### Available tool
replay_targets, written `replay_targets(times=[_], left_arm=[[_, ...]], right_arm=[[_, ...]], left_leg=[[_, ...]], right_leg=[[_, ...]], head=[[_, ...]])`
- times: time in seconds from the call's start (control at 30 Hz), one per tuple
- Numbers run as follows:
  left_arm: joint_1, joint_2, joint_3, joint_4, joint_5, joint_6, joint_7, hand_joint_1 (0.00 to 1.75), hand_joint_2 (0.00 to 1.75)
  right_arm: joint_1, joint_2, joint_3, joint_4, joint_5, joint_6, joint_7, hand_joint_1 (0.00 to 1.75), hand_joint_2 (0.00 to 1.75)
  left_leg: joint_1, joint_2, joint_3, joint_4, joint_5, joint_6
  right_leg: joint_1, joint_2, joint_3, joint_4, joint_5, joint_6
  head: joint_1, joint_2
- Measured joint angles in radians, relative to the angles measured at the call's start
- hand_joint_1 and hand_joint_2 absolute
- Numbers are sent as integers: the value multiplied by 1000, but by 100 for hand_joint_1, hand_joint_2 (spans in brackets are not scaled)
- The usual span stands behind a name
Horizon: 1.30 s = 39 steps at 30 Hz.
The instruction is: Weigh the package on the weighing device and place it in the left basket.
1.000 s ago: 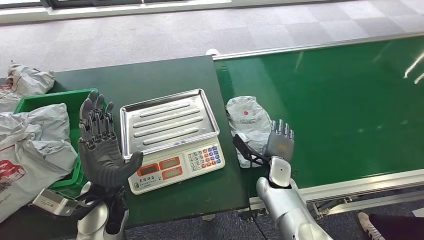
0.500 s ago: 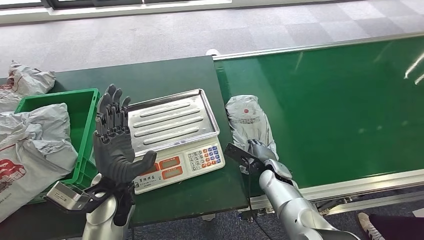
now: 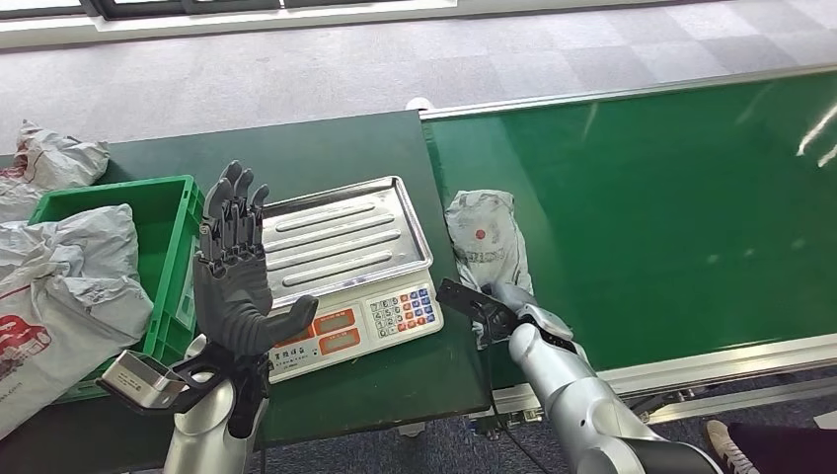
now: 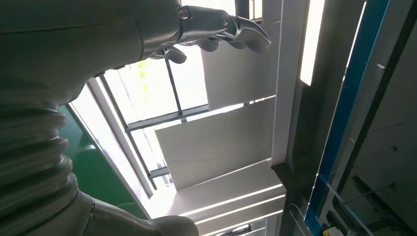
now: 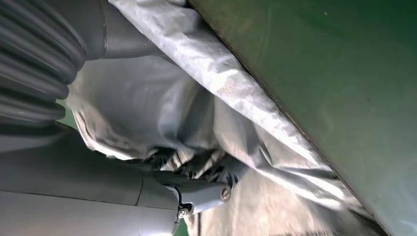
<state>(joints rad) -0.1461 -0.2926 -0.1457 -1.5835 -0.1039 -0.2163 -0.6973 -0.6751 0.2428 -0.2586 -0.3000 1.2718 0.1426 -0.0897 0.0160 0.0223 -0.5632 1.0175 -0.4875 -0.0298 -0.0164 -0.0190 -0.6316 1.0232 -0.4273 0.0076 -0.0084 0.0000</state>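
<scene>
The grey plastic package [image 3: 482, 232] lies on the green conveyor belt [image 3: 671, 197], just right of the scale. My right hand [image 3: 513, 306] is down on its near end. In the right wrist view its fingers [image 5: 196, 187] curl into the crumpled package [image 5: 147, 108] and grip it. The weighing scale [image 3: 336, 237] has a bare steel tray and a keypad in front. My left hand [image 3: 235, 276] is raised upright over the scale's left edge, fingers apart and holding nothing; the left wrist view shows its fingers [image 4: 216, 29] against the ceiling. The green basket [image 3: 109, 190] stands left of the scale.
A large grey bag [image 3: 69, 276] fills most of the basket and spills over its left side. Another grey bag [image 3: 49, 158] lies behind the basket at the table's far left. The dark table [image 3: 296, 148] holds the scale, and grey carpet lies beyond.
My right hand dropped from upright onto the package's near end and closed on it; the package now looks narrower. My left hand shifted only slightly right, staying near the scale's left edge.
</scene>
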Motion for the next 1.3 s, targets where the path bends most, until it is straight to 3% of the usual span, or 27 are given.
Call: replay_targets(times=[0.83,0.9,1.0,1.1,1.3], left_arm=[[5,-2,22,-13,-7,0,3,0,175],[6,-2,28,-14,-15,1,3,0,175],[11,-2,43,-19,-27,17,-1,0,175],[24,1,49,-33,-21,43,-4,0,175],[47,5,49,-43,-16,71,-4,0,175]], right_arm=[[-1,6,0,14,-6,-37,-10,175,175],[-1,6,0,14,-14,-74,-50,175,175],[-3,15,4,-4,-37,-212,-200,175,175],[13,43,39,-148,-86,-329,-254,175,175],[146,50,210,-647,-218,-408,-121,175,175]], left_leg=[[0,0,-1,0,0,0],[0,0,-1,0,0,0],[0,3,-3,0,0,0],[0,3,-2,0,0,-1],[0,1,-3,0,0,-1]], right_leg=[[0,0,0,0,0,0],[0,0,-1,0,0,0],[0,1,-2,1,1,-1],[0,2,-4,1,1,-2],[0,0,-4,1,0,-2]], head=[[0,0],[0,0],[0,0],[0,0],[0,0]])
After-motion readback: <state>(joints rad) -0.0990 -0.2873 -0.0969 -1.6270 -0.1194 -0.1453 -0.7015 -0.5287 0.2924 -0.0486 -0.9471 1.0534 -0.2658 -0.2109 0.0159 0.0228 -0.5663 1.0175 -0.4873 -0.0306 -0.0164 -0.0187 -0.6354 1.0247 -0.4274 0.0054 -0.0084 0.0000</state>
